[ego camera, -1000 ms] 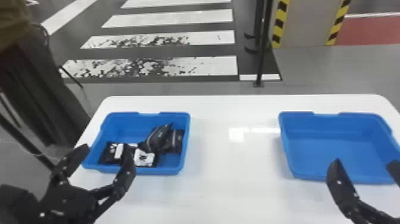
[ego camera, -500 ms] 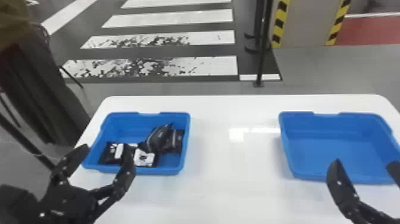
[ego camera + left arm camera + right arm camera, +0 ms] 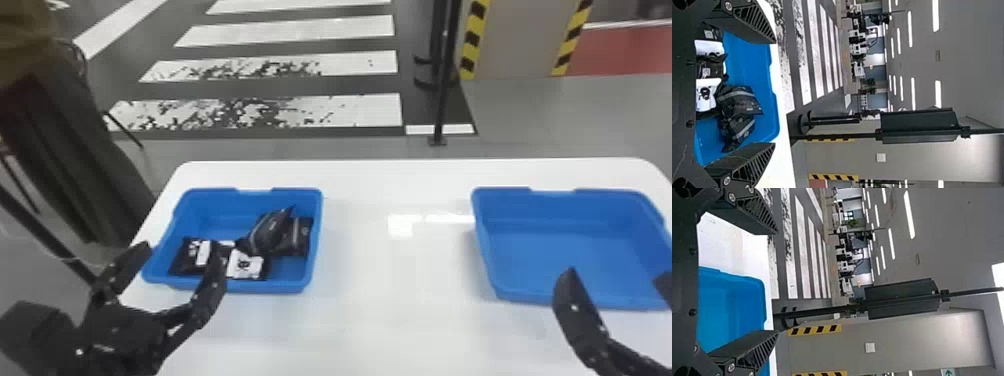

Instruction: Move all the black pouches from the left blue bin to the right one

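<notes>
In the head view my left gripper (image 3: pixel 182 262) stands open at the near left corner of the left blue bin (image 3: pixel 232 286). That bin holds several black pouches: a tilted one (image 3: pixel 270 231) leaning on a flat one (image 3: pixel 301 237) at the right, and white-labelled ones (image 3: pixel 190 257) at the near side. In the left wrist view the open left gripper (image 3: pixel 775 92) has the striped pouches (image 3: pixel 739 102) beyond its fingers. My right gripper (image 3: pixel 617 277) is open at the near edge of the right blue bin (image 3: pixel 575 250), whose visible floor is bare. The right wrist view shows the right gripper (image 3: pixel 777 282) with fingers wide apart.
Both bins stand on a white table (image 3: pixel 395 300) with a wide gap between them. Beyond the table's far edge rises a black pole (image 3: pixel 442 90). A person stands beside the table's left edge.
</notes>
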### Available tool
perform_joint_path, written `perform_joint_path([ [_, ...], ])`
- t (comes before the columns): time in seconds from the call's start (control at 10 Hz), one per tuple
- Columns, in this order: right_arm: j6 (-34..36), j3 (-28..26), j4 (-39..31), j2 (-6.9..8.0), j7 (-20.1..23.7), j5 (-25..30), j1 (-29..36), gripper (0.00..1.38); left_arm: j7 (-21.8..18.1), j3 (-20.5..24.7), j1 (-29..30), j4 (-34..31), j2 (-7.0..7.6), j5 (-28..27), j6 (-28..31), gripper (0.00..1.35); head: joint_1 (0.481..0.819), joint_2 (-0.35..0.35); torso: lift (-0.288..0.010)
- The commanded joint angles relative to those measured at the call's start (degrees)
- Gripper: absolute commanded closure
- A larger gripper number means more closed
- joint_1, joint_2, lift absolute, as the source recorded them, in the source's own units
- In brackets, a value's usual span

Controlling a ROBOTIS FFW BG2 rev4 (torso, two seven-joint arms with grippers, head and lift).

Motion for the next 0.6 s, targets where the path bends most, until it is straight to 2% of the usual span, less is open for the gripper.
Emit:
perform_joint_path([
  [0.0, 0.00, 0.01, 0.00, -0.05, 0.01, 0.00, -0.05, 0.12, 0.00, 0.52, -2.55, 1.92, 0.07, -0.48, 1.02, 0.10, 0.695, 0.150, -0.140],
  [0.5, 0.00, -0.11, 0.28, 0.04, 0.10, 0.00, -0.19, 0.12, 0.00, -0.63, -13.09, 8.96, 1.92, -1.05, 8.05, 0.10, 0.695, 0.163, -0.140],
])
